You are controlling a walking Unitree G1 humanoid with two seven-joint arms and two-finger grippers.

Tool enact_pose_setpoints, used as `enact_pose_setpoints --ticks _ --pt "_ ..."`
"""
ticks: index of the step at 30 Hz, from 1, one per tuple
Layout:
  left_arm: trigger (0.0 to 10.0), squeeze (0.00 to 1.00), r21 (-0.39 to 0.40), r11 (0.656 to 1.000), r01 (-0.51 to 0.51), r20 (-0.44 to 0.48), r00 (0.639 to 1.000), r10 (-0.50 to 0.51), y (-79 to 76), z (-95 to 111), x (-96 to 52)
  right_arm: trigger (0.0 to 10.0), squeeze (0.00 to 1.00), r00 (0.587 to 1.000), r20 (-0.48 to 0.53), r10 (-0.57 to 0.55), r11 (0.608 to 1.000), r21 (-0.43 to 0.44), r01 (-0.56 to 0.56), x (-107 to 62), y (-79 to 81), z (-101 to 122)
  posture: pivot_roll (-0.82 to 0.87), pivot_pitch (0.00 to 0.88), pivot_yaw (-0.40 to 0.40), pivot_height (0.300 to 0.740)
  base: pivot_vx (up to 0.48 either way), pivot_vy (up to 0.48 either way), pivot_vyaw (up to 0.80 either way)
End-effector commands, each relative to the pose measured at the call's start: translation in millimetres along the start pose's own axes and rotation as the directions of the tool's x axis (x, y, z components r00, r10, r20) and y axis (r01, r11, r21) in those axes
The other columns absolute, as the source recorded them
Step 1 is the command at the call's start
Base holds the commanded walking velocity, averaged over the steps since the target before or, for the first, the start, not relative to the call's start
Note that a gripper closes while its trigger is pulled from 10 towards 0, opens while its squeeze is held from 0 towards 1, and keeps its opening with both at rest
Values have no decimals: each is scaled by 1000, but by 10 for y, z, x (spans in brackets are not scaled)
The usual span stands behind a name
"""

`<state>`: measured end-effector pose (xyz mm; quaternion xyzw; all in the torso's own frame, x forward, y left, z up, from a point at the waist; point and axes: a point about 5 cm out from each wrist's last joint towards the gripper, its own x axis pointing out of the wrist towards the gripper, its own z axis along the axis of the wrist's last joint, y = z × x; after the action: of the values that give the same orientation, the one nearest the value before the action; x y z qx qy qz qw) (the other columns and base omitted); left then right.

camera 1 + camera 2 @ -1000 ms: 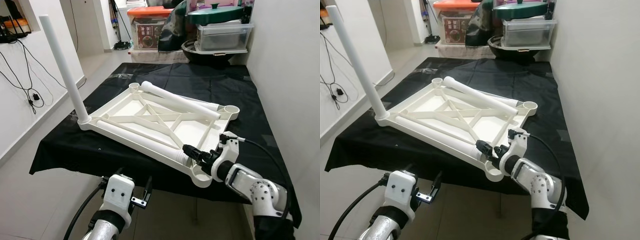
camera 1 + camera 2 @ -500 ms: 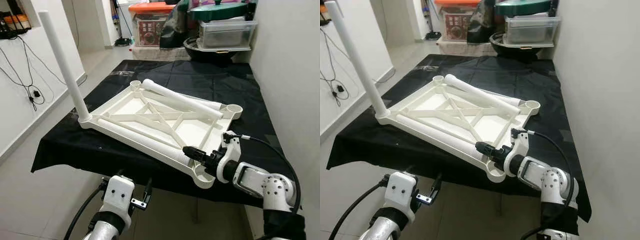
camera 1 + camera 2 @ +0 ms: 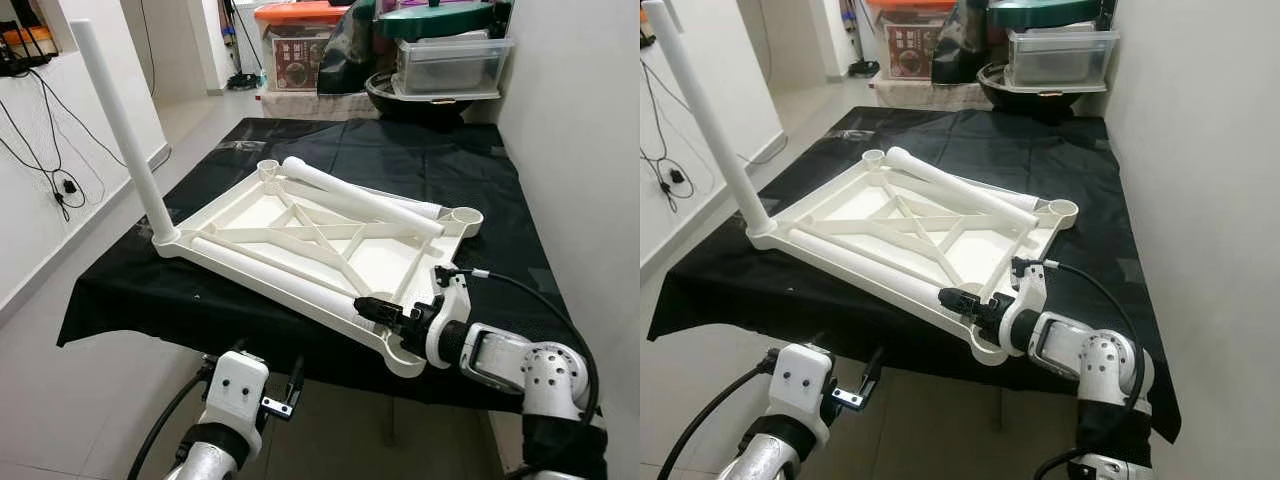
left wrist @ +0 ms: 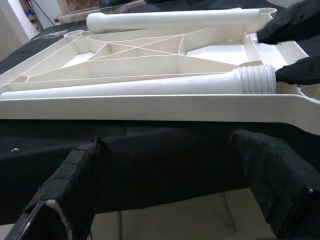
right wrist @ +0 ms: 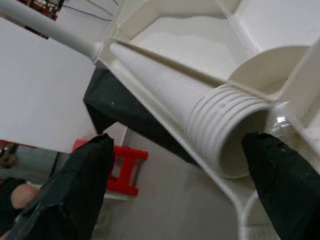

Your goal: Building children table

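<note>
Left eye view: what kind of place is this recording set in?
Likely a lived-in home, perhaps a spare or storage room: stacked plastic storage bins against the far wall, cables hanging down a white wall, and a work table under a black cloth holding the upturned white tabletop.

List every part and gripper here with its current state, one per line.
Tabletop: upside down on the black cloth.
Upright leg: standing in a corner socket.
Near leg: lying loose, threaded end at the right gripper.
Far leg: lying loose.
Right gripper: open.
Left gripper: open, idle.
</note>
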<state>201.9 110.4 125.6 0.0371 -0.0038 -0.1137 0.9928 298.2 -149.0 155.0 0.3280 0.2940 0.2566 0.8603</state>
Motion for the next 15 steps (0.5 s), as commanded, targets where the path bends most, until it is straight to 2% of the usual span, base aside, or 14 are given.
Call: enact_pose_setpoints --ticks 1,6,15 --pt "10000 0 -2 1000 -2 -14 1000 2 6 -8 -13 10000 0 999 -16 31 1000 2 -31 27 86 -6 57 62 -18 740 0 0 0" --pt "10000 0 -1 1000 -5 -12 1000 5 2 -9 -9 10000 0 997 -40 59 998 7 -59 122 207 -120 61 53 -24 740 0 0 0" --pt "10000 0 -5 1000 -7 -12 1000 7 -4 -17 -4 10000 0 999 -26 47 999 17 -47 239 263 -164 60 47 -26 740 0 0 0"
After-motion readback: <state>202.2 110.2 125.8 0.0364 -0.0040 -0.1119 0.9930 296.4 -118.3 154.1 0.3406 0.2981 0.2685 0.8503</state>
